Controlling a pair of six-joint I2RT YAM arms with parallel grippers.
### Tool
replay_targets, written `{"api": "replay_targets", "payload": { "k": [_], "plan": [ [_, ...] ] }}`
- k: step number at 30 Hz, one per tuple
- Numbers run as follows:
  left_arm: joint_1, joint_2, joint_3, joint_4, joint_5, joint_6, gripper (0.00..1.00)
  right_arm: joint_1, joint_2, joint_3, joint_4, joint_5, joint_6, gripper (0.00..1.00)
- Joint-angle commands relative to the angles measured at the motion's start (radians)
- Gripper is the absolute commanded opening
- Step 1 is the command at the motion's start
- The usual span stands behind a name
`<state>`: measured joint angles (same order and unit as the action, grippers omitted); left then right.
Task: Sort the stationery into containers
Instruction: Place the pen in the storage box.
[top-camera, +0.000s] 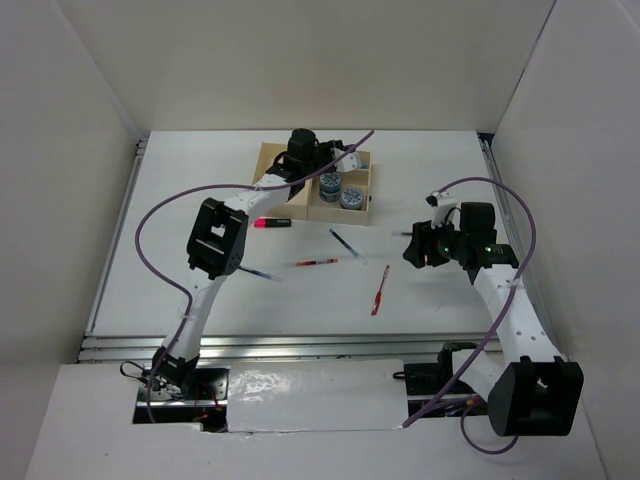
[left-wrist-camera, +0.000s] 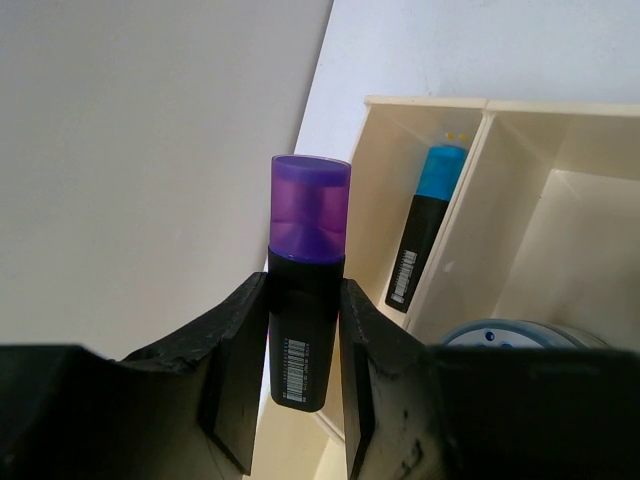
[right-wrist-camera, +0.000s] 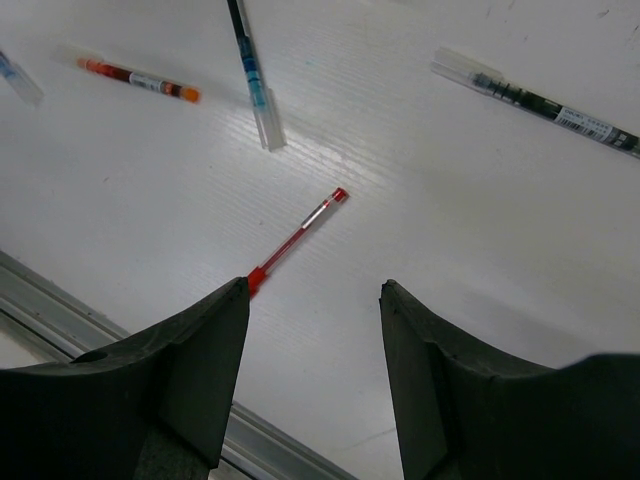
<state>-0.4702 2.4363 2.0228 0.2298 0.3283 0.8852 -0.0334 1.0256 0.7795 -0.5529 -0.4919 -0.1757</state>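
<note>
My left gripper (top-camera: 303, 152) (left-wrist-camera: 303, 290) hangs over the far right part of the beige tray (top-camera: 366, 203) (left-wrist-camera: 472, 195), shut on a black highlighter with a purple cap (left-wrist-camera: 308, 255). A blue-capped black marker (left-wrist-camera: 423, 232) lies in the tray's narrow section. Two tape rolls (top-camera: 340, 190) sit in the right section; one shows in the left wrist view (left-wrist-camera: 510, 334). A pink-ended highlighter (top-camera: 272, 222) lies on the table. My right gripper (top-camera: 415, 248) (right-wrist-camera: 314, 288) is open and empty above the table, near a red pen (right-wrist-camera: 295, 238) (top-camera: 380, 290).
Loose on the table are a blue pen (top-camera: 348, 243) (right-wrist-camera: 253, 80), an orange-red pen (top-camera: 317, 262) (right-wrist-camera: 135, 78), a black pen (right-wrist-camera: 545, 102) and another blue pen (top-camera: 262, 273) beside the left arm. White walls enclose three sides; a metal rail (right-wrist-camera: 60, 300) runs along the near edge.
</note>
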Motion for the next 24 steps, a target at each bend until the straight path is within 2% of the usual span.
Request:
{"api": "replay_targets", "payload": {
  "k": [1,9,17,20,24],
  "plan": [
    [-0.004,0.012,0.014,0.034,0.058,-0.005,0.33,-0.007,-0.001,0.017,0.034,-0.02,0.008,0.62],
    [-0.002,0.02,0.022,0.032,0.046,0.0,0.41,-0.007,-0.007,0.017,0.039,-0.017,0.016,0.62],
    [-0.001,0.036,0.053,0.032,0.04,-0.005,0.65,-0.007,-0.009,0.021,0.034,-0.016,0.019,0.63],
    [0.001,0.024,0.042,0.054,0.037,-0.014,0.68,-0.007,-0.007,0.024,0.033,-0.014,0.022,0.63],
    [0.013,-0.066,-0.025,0.124,0.052,-0.145,0.64,-0.007,-0.013,0.03,0.027,-0.019,0.016,0.63]
  ]
}}
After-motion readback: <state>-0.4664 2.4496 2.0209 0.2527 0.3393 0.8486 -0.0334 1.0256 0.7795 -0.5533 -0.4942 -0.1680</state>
